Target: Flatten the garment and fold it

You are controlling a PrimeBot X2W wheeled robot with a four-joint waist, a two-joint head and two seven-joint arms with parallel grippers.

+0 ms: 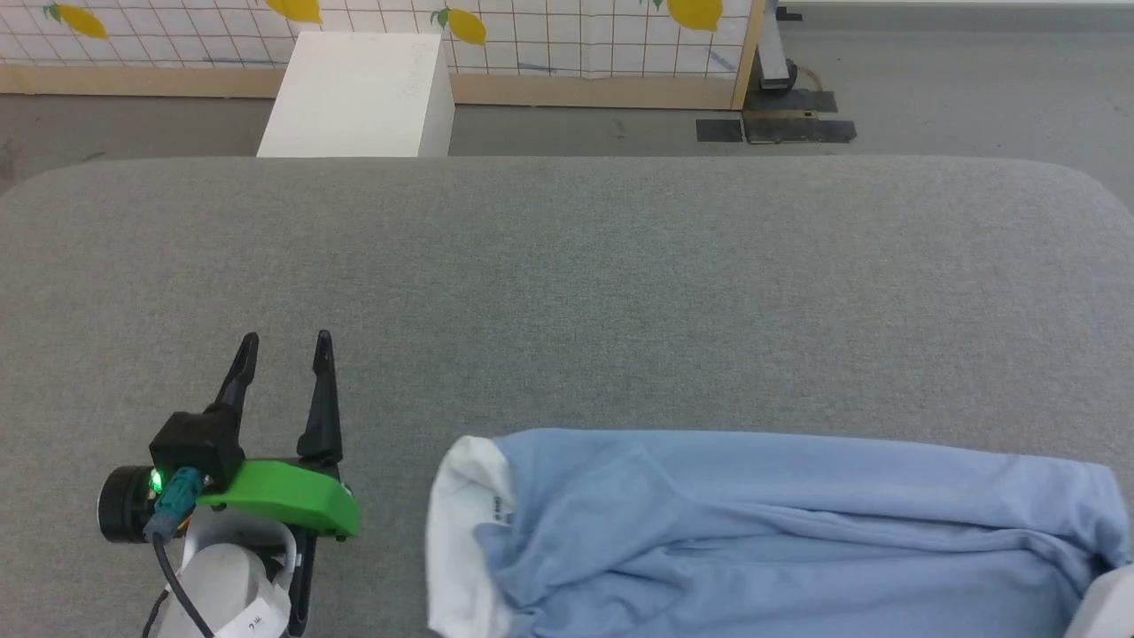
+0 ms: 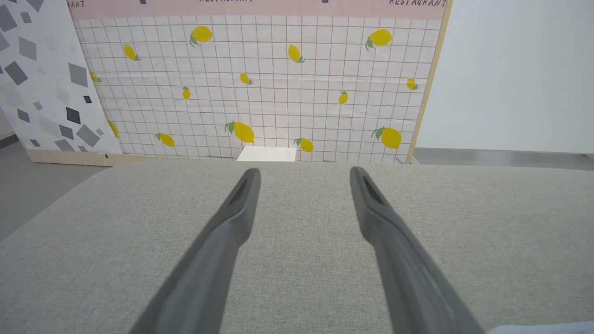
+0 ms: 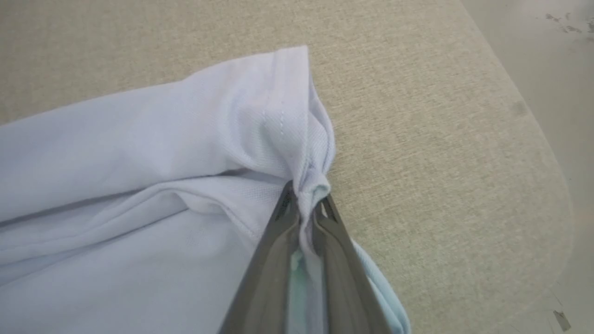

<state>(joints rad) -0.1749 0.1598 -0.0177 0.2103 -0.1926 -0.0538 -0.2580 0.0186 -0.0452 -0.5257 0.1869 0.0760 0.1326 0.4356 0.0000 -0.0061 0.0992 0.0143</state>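
Blue garment point(image 1: 753, 532) lies on grey padded table point(image 1: 567, 266) before lemon-print wall point(image 1: 549, 44).

Shirt point(image 1: 762, 532) cut off by the bottom edge, head view. Pale forearm point(image 1: 1106, 604) cut off at the corner. Pinched fold hidden between fingers of the right gripper point(image 3: 307, 199)

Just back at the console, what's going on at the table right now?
The right gripper has its fingers shut on a bunched edge at the right end of the polo shirt. The shirt lies rumpled along the near side of the grey table, with its white collar to the left. The left gripper is open and holds nothing, over bare table left of the collar. Its far side is already folded in.
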